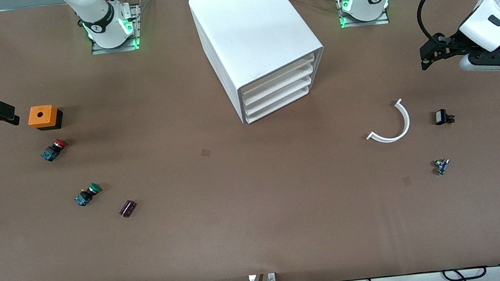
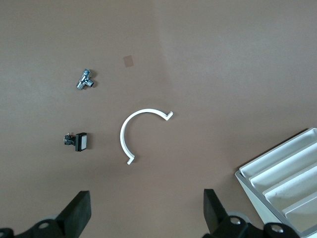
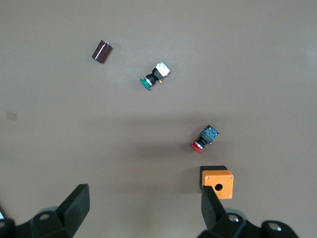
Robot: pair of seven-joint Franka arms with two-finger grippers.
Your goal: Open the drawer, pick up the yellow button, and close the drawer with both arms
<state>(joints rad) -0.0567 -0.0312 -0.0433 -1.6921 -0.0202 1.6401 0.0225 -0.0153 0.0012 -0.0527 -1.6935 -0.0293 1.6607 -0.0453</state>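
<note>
1. Across the whole scene runs the brown bench (image 1: 261, 234), carrying every loose part.
2. Midway between the two arm bases stands the white cabinet (image 1: 256, 39), its four drawer fronts turned toward the front camera and angled to the left arm's end. The drawer (image 1: 278, 76), uppermost of the four, sits pushed in level with the three below it. No yellow-orange button shows anywhere on the bench.
3. At the left arm's end, the left pincer (image 1: 428, 55) hangs in the air over bare bench, above the curved white strip. In the left wrist view its fingers (image 2: 79, 210) stand spread wide, with nothing between them.
4. At the right arm's end, the right pincer (image 1: 1, 114) hangs over the bench beside the orange box. Its fingers (image 3: 77, 203) are likewise spread and hold nothing.
5. An orange box (image 1: 43, 116) with a round hole in its top rests near the right pincer.
6. A curved white strip (image 1: 393, 125) lies between the cabinet and the left arm's end.
7. Nearer to the front camera than the orange box lies a red-capped button (image 1: 53, 149), and nearer still a green-capped button (image 1: 87, 194).
8. Just beside the green-capped one lies a dark maroon cylinder (image 1: 127, 208).
9. Beside the white strip sits a small black part (image 1: 443, 117).
10. Nearer to the camera than that lies a small metal fitting (image 1: 441, 166).
</note>
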